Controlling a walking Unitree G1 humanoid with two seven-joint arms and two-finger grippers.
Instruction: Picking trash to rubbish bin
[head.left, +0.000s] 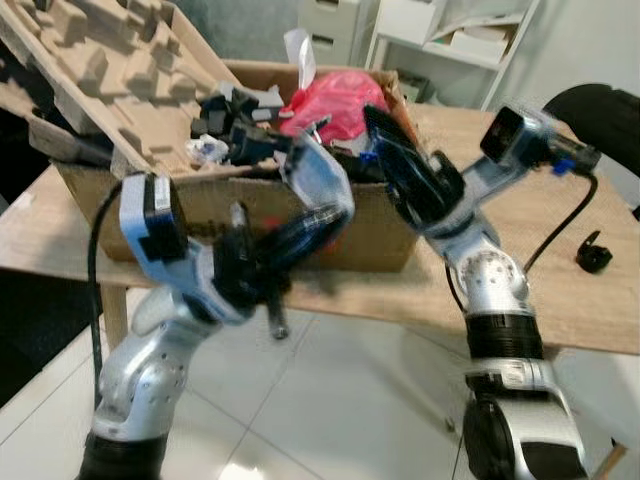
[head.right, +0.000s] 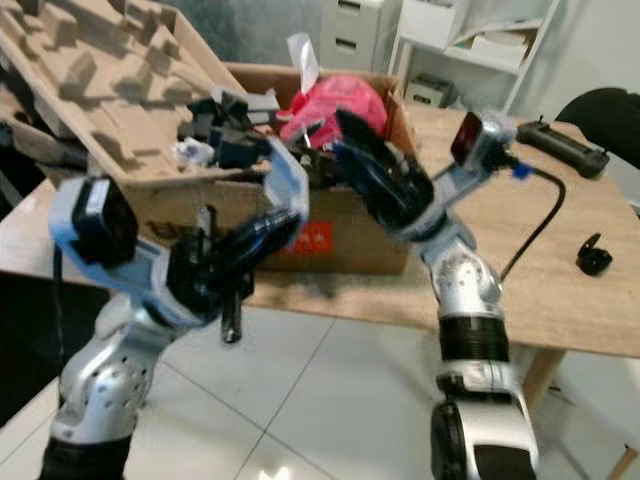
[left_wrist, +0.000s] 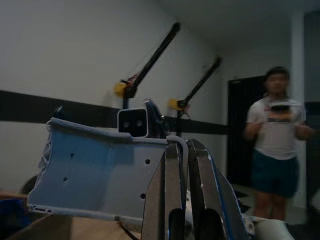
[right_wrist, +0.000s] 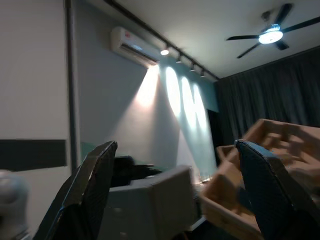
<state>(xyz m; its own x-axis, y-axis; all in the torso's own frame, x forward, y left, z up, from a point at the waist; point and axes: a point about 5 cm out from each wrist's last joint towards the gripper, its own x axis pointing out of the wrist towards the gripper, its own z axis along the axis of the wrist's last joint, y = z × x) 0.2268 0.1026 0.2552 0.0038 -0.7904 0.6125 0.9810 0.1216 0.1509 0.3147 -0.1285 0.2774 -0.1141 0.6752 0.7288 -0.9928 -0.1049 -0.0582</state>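
My left gripper (head.left: 322, 222) is shut on the edge of a pale blue-grey plastic panel (head.left: 318, 180), held in front of the cardboard box's (head.left: 370, 240) near wall. In the left wrist view the black fingers (left_wrist: 172, 200) pinch the panel (left_wrist: 100, 175) at one end. The box stands on the wooden table (head.left: 590, 300) and is heaped with trash: a pink bag (head.left: 340, 100), black plastic pieces (head.left: 235, 125) and a moulded pulp tray (head.left: 110, 70). My right gripper (head.left: 385, 150) hangs open over the box's right side with nothing between its fingers (right_wrist: 95, 190).
A small black object (head.left: 593, 252) lies on the table at the right, and a black controller (head.right: 560, 145) lies further back. White shelves (head.left: 460, 40) stand behind. Pale floor tiles (head.left: 330, 400) lie below. A person (left_wrist: 277, 150) stands in the left wrist view.
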